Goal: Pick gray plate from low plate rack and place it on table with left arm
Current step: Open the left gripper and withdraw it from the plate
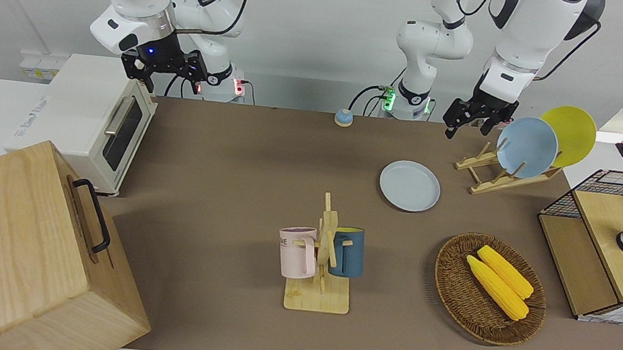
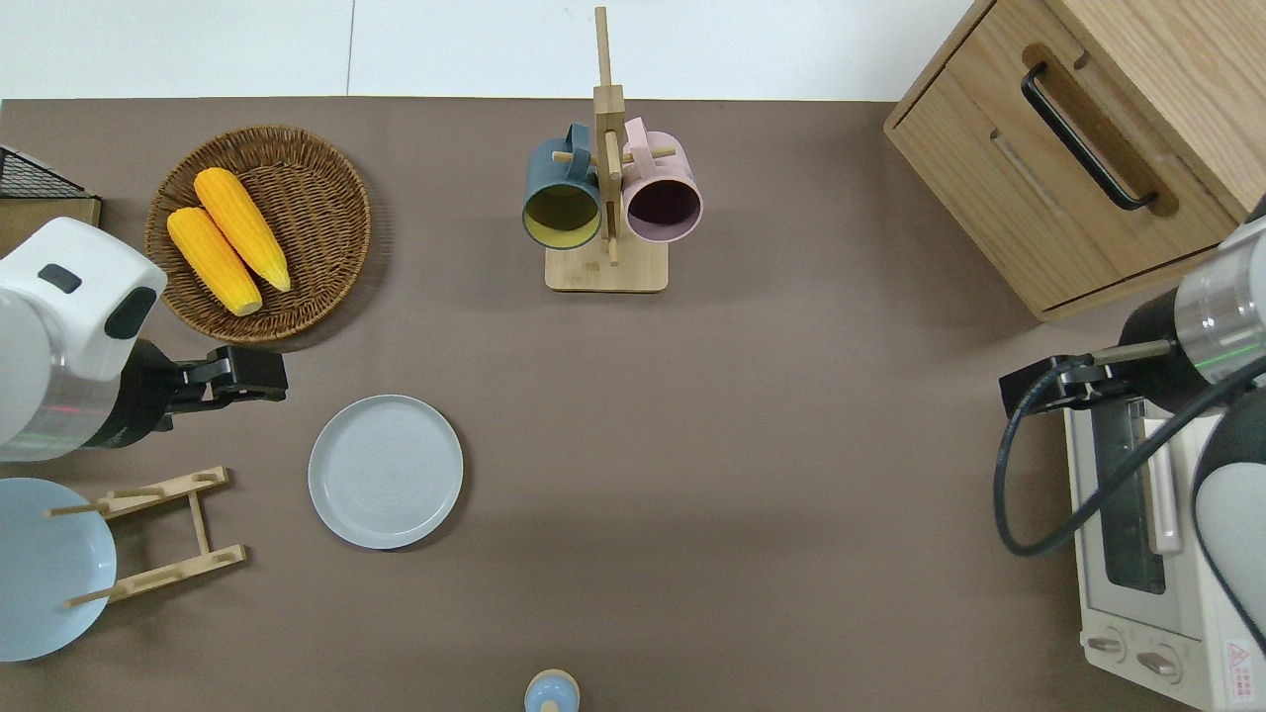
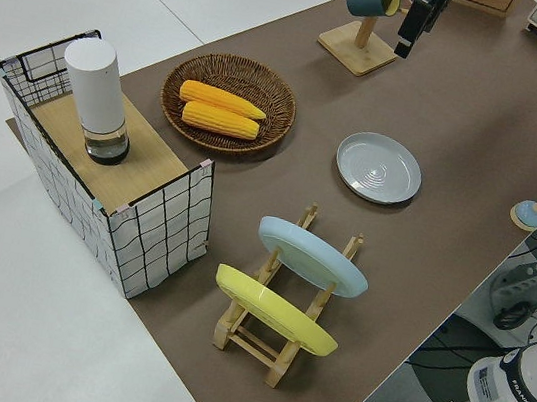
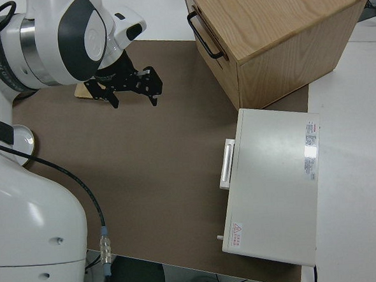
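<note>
The gray plate point(image 1: 409, 185) lies flat on the brown table point(image 1: 244, 163), beside the low plate rack point(image 1: 494, 172); it also shows in the overhead view point(image 2: 385, 471) and the left side view point(image 3: 379, 167). The rack point(image 2: 158, 534) holds a light blue plate point(image 1: 527, 147) and a yellow plate point(image 1: 570, 134) on edge. My left gripper point(image 1: 469, 127) is open and empty, up in the air. In the overhead view the left gripper point(image 2: 272, 378) is over bare table between the corn basket and the gray plate. My right gripper point(image 1: 164, 72) is parked and open.
A wicker basket point(image 1: 451, 294) with two corn cobs lies farther from the robots than the plate. A mug stand point(image 1: 322, 256) with a pink and a blue mug stands mid-table. A wire basket point(image 1: 608, 243), a toaster oven point(image 1: 94, 120), a wooden cabinet point(image 1: 24, 250) and a small blue knob point(image 1: 343, 117) line the edges.
</note>
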Robot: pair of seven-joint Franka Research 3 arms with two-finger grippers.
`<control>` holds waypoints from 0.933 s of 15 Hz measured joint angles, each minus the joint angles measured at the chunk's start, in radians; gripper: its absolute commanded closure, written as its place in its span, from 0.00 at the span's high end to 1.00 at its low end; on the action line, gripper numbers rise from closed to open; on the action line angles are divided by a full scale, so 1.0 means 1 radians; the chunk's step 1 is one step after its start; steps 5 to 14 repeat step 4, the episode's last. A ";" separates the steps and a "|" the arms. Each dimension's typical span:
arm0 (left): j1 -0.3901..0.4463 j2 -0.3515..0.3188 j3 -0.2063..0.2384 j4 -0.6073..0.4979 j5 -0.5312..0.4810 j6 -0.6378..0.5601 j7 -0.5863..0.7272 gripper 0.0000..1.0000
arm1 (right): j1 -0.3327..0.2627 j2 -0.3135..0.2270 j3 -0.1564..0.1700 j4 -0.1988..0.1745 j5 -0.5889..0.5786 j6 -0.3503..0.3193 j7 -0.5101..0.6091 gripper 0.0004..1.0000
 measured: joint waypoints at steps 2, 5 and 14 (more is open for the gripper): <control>0.000 0.016 0.000 0.004 0.000 0.000 0.011 0.99 | 0.000 0.000 0.000 0.000 0.000 0.000 0.000 0.98; 0.000 0.032 0.000 0.005 0.000 0.000 0.024 1.00 | 0.000 0.000 0.000 0.000 0.000 0.000 0.000 0.98; 0.000 0.032 0.000 0.005 0.000 0.000 0.024 1.00 | 0.000 0.000 0.000 0.000 0.000 0.000 0.000 0.98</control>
